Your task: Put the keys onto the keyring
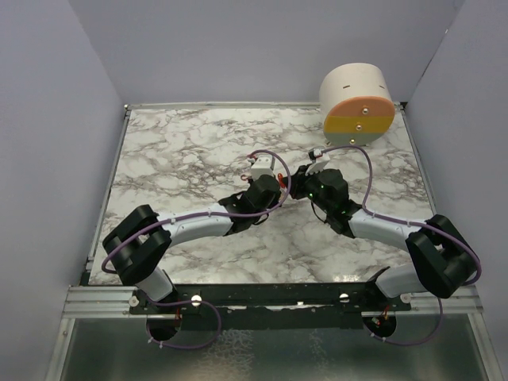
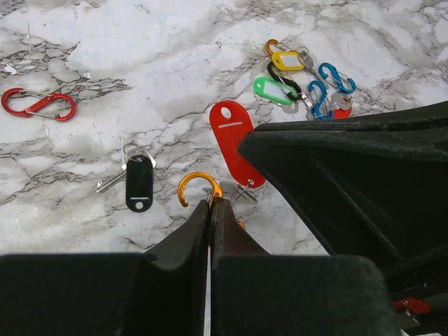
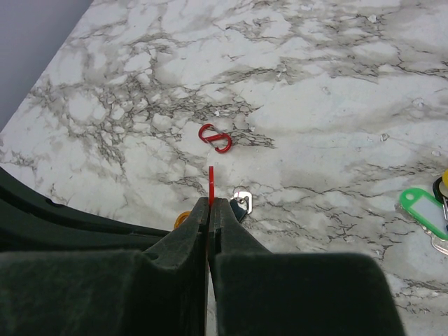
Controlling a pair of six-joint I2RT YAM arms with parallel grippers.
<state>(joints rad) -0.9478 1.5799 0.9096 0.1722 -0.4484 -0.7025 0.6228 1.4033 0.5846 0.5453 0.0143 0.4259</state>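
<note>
My left gripper [image 2: 211, 203] is shut on an orange wire loop [image 2: 198, 183], whose open hook sticks out past the fingertips. My right gripper [image 3: 210, 203] is shut on a red-headed key [image 3: 211, 182], seen edge-on; from the left wrist its flat red head [image 2: 234, 143] hangs right beside the orange loop. Both grippers [image 1: 290, 185] meet above mid-table. The keyring bunch [image 2: 308, 80] lies further off, with blue loops [image 2: 327, 85] and yellow [image 2: 288, 61] and green [image 2: 271, 90] keys. A black-headed key [image 2: 138, 181] lies to the left.
A single red loop [image 2: 38, 103] lies apart on the marble table [image 1: 182, 151]; it also shows ahead of the right gripper as the red loop [image 3: 215, 137]. A cream cylinder with an orange and yellow face [image 1: 357, 103] stands at the back right corner. Grey walls surround the table.
</note>
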